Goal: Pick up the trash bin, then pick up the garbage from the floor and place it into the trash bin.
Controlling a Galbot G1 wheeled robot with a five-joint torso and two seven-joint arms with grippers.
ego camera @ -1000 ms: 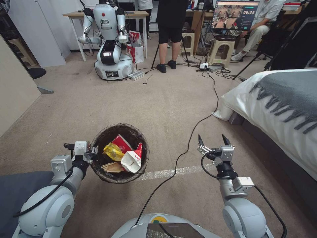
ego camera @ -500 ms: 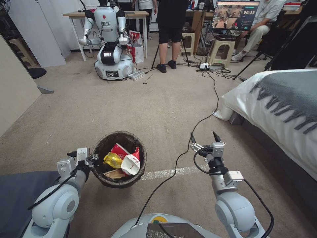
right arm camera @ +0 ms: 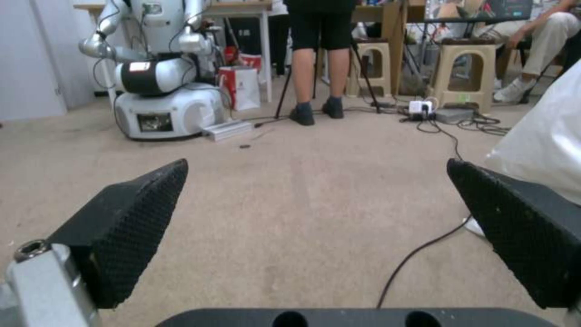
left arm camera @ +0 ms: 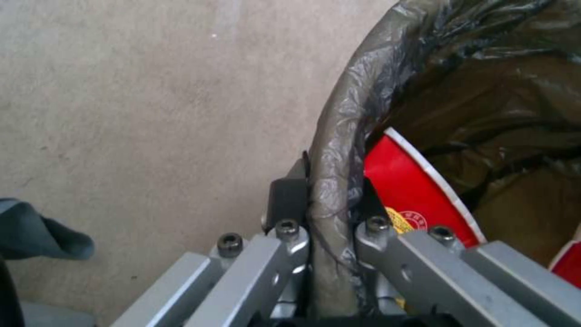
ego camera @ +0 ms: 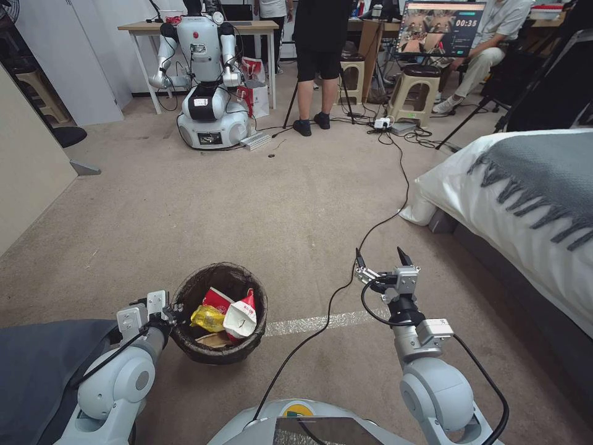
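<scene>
Keep the left gripper [left arm camera: 327,200] clamped firm on the bin [ego camera: 191,346] rim at its nine o'clock edge — level, so the litter [ego camera: 225,312] stays in — while the right gripper [ego camera: 378,259] waits spread wide at three o'clock.

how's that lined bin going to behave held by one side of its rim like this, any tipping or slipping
The trash bin is pinched at one side of its rim by the left gripper, so it may hang tilted. The bag folded over the rim looks thin and glossy, so the grip could slip. The garbage is wrappers and cartons, so probably light.
</scene>
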